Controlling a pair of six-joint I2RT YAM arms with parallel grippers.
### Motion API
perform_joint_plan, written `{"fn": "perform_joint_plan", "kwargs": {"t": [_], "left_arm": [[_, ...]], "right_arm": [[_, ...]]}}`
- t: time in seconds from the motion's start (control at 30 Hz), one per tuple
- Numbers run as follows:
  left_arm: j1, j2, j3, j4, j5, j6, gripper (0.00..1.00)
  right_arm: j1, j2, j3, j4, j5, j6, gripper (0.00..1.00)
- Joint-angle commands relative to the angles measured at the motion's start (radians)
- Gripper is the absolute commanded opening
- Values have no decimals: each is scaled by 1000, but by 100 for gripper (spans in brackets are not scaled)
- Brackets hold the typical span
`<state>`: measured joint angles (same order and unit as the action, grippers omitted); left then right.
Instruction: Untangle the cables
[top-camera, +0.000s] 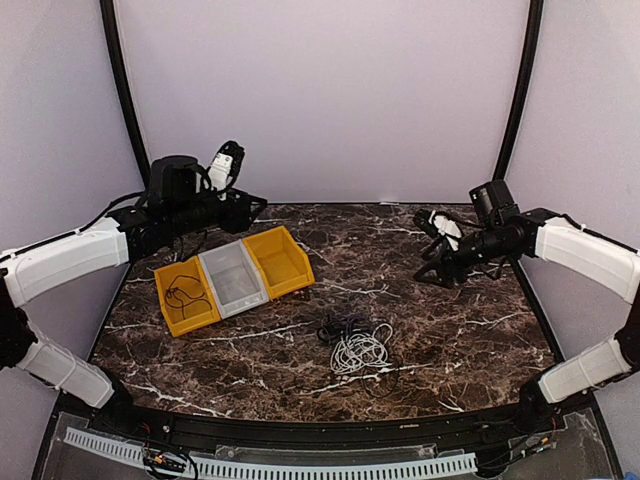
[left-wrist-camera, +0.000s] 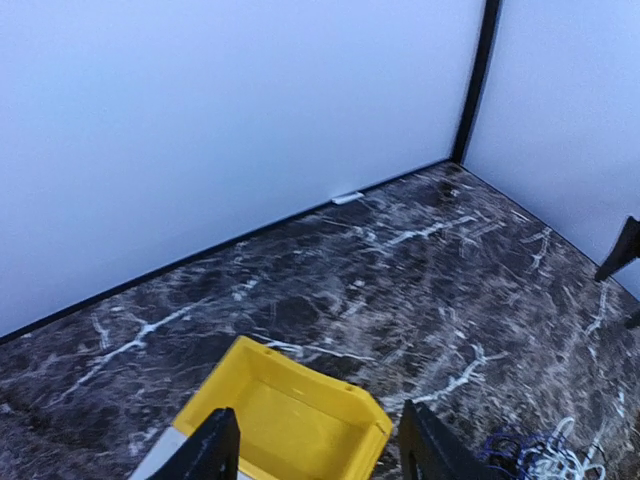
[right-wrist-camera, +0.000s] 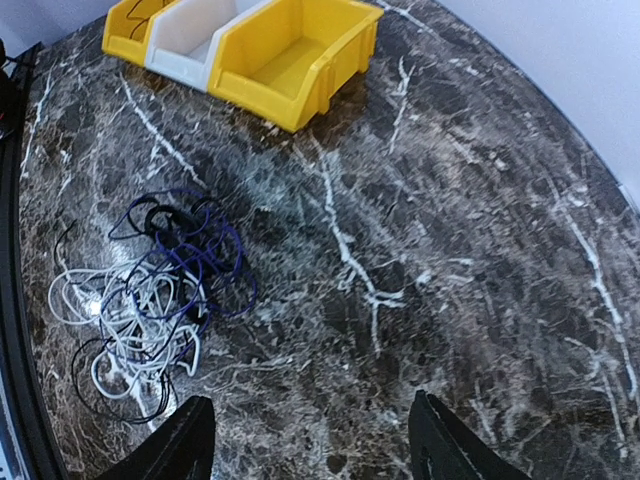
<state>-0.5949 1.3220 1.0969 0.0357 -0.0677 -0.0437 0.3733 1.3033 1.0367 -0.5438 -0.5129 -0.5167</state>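
The cables (top-camera: 355, 340) lie in one small tangle on the marble table, right of centre and towards the front: white loops, dark blue and black cords. In the right wrist view the cables (right-wrist-camera: 150, 290) sit to the left, beyond my right gripper (right-wrist-camera: 312, 440), which is open and empty above bare marble. From above, the right gripper (top-camera: 428, 248) hovers at the right, well behind the tangle. My left gripper (top-camera: 252, 205) is raised at the back left, open and empty. In its own view the left gripper (left-wrist-camera: 318, 445) hangs over a yellow bin (left-wrist-camera: 290, 410), with the cables (left-wrist-camera: 540, 455) at the bottom right corner.
Three bins stand in a row at the left: a yellow bin (top-camera: 187, 293) with a thin black cord in it, a grey bin (top-camera: 232, 278), and a yellow bin (top-camera: 279, 261). Pale walls enclose the table on three sides. A white slotted rail (top-camera: 270, 465) runs along the front.
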Motion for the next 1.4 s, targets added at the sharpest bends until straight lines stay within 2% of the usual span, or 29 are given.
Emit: {"fn": "perform_joint_plan", "kwargs": {"t": [0.0, 0.1, 0.27, 0.6, 1.0, 1.17, 1.3, 1.37], "left_arm": [[-24, 85, -31, 50, 436, -30, 51], [-58, 109, -85, 107, 517, -3, 47], [-86, 132, -151, 161, 522, 6, 46], [-226, 207, -126, 65, 456, 124, 46], [-301, 315, -73, -26, 438, 147, 46], [-335, 361, -49, -112, 437, 154, 34], [-480, 341, -106, -130, 385, 237, 38], [-567, 350, -127, -134, 291, 273, 41]], "right_arm": [[17, 36, -70, -21, -81, -56, 66], [51, 70, -93, -24, -65, -90, 63], [136, 147, -90, -28, -14, -116, 58], [219, 321, -23, -31, -34, -112, 49], [223, 352, -45, -1, -56, -90, 45], [223, 352, -49, 15, -64, -81, 42], [222, 327, -54, 7, -56, -81, 42], [222, 305, -59, 4, -47, -82, 43]]}}
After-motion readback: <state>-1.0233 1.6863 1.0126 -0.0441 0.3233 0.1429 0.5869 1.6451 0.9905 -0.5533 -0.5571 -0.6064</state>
